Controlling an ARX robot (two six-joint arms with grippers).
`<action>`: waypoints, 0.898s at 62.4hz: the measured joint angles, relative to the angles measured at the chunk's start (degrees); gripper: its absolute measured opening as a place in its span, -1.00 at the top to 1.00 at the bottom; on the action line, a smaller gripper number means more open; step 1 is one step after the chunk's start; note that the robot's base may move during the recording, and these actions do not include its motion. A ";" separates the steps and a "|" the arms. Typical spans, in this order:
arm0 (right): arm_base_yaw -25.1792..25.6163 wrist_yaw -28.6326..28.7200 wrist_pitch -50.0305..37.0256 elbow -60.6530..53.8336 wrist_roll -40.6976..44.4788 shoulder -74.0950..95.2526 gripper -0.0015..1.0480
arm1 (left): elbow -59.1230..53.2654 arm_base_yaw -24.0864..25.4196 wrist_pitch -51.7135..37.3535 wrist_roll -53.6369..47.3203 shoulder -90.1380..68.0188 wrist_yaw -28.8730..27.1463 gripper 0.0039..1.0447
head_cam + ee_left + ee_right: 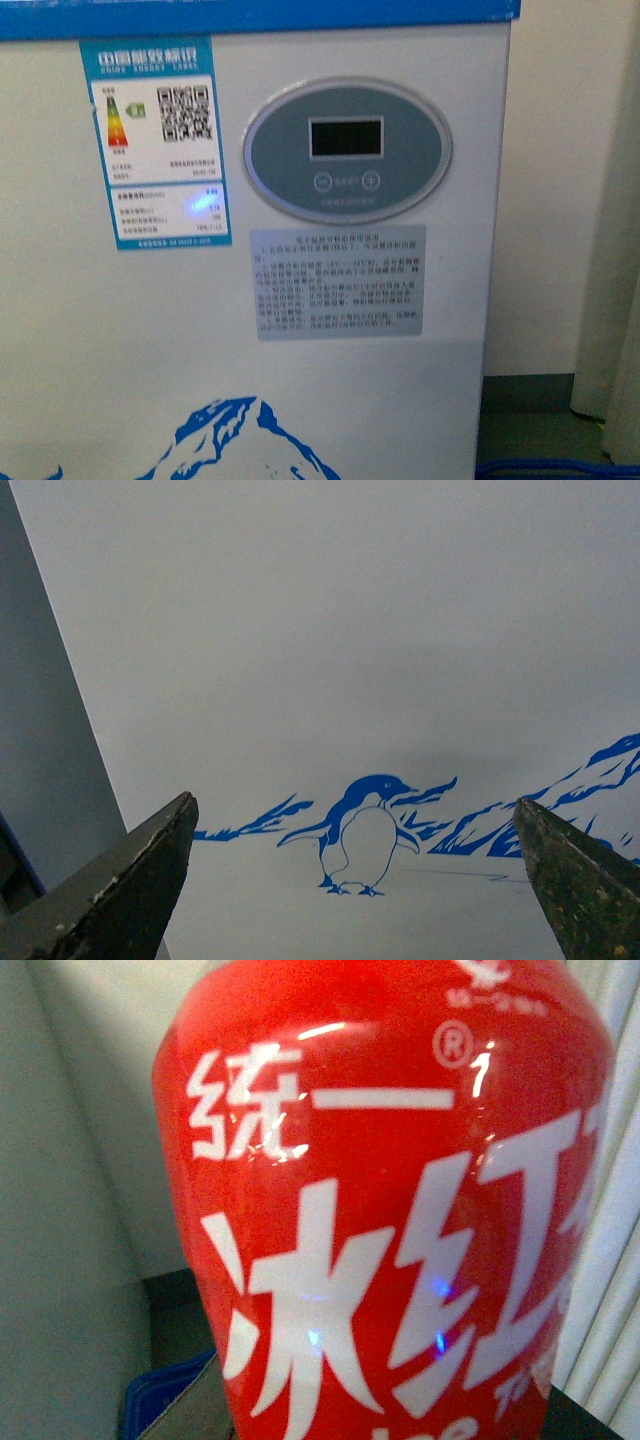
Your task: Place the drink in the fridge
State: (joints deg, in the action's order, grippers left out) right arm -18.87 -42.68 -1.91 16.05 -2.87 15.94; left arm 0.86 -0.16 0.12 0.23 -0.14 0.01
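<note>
The fridge (120,360) fills the front view: a white wall with a blue top rim, an oval digital panel (347,150) and a blue mountain print low down. Neither arm shows in that view. In the left wrist view my left gripper (355,830) is open, its two dark fingertips (150,860) wide apart and empty, facing the fridge's white side (330,630) with the blue penguin print (362,835). The drink (390,1220) fills the right wrist view, its red label with white lettering very close. My right gripper is shut on it; its fingers are hidden.
An energy label (158,140) and a grey text sticker (337,282) are on the fridge front. Right of the fridge is a pale wall (560,180), a dark floor strip and a blue object (540,468). A blue thing (165,1390) shows low beside the drink.
</note>
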 joint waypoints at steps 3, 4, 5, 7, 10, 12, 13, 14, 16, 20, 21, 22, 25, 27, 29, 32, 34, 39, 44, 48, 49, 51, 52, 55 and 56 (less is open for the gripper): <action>0.00 0.00 0.00 0.00 0.00 0.00 0.31 | 0.00 0.00 0.00 0.00 0.00 0.00 -0.85; 0.00 -0.02 0.00 0.00 0.00 0.00 0.31 | 0.00 0.00 0.00 -0.02 0.00 -0.02 -0.85; 0.00 0.00 0.00 0.00 0.00 0.00 0.31 | 0.00 0.00 0.00 -0.02 -0.02 0.02 -0.85; 0.00 0.00 0.00 0.00 0.00 0.00 0.31 | 0.00 0.00 0.00 0.00 0.00 -0.02 -0.85; 0.00 -0.02 0.00 0.00 0.02 0.00 0.31 | 0.00 0.00 0.00 -0.02 -0.02 0.02 -0.85; 0.00 -0.02 0.00 0.00 0.04 0.00 0.31 | 0.00 0.00 0.00 -0.02 -0.02 0.00 -0.85; 0.00 0.00 0.00 0.00 0.04 0.00 0.31 | 0.00 0.00 0.00 0.00 0.00 -0.04 -0.85; 0.00 -0.02 0.00 0.00 0.04 0.00 0.31 | 0.00 0.00 0.00 -0.04 -0.02 0.00 -0.85; 0.00 0.00 0.00 0.02 0.11 0.00 0.31 | 0.00 0.00 0.00 -0.02 0.00 -0.04 -0.85; 0.00 0.00 0.00 0.02 0.15 0.00 0.31 | 0.00 0.00 0.00 -0.02 0.00 -0.02 -0.85; 0.00 -0.02 0.00 0.02 0.15 0.00 0.31 | 0.00 0.00 0.00 -0.02 -0.02 0.00 -0.85; 0.00 0.00 0.00 0.02 0.15 0.00 0.31 | 0.00 0.00 0.00 0.00 0.00 -0.04 -0.85; 0.00 -0.02 0.00 0.02 0.15 0.00 0.31 | 0.00 0.00 0.00 -0.02 -0.02 -0.04 -0.85; 0.00 0.00 -0.02 0.02 0.15 0.00 0.31 | 0.00 0.00 0.00 -0.04 0.00 0.02 -0.85; 0.00 -0.02 -0.02 0.02 0.17 0.00 0.31 | 0.00 0.00 0.00 -0.02 0.00 0.00 -0.85; 0.00 0.00 0.00 0.02 0.15 0.00 0.31 | 0.00 0.00 0.00 -0.02 0.00 -0.02 -0.85; 0.00 -0.02 -0.02 0.02 0.15 0.00 0.31 | 0.00 0.00 0.00 0.00 0.00 -0.02 -0.85; -0.02 0.00 -0.02 0.02 0.17 0.00 0.31 | 0.00 0.00 0.00 -0.02 -0.02 0.02 -0.85; 0.00 -0.02 0.00 0.02 0.17 0.00 0.31 | 0.00 0.00 0.00 -0.02 -0.02 0.02 -0.85; -0.02 0.00 -0.02 0.02 0.17 0.00 0.31 | 0.00 0.00 0.00 -0.02 0.00 -0.02 -0.85; -0.02 -0.02 -0.02 0.02 0.17 0.00 0.31 | 0.00 0.00 0.00 -0.02 -0.02 -0.02 -0.85; -0.02 -0.02 -0.02 0.02 0.17 0.00 0.31 | 0.00 0.00 0.00 -0.02 -0.02 0.04 -0.85; -0.02 -0.02 -0.02 0.00 0.17 0.00 0.31 | 0.00 0.00 0.00 -0.02 0.00 -0.02 -0.85; -0.02 -0.02 -0.02 0.00 0.17 0.00 0.31 | 0.00 0.00 0.00 -0.02 0.00 -0.02 -0.85; -0.02 0.00 -0.02 0.02 0.17 0.00 0.31 | 0.00 0.00 0.00 0.00 0.00 -0.02 -0.85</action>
State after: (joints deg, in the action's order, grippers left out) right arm -18.90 -42.68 -1.93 16.08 -2.70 15.94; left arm 0.86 -0.16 0.12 0.23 -0.14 -0.01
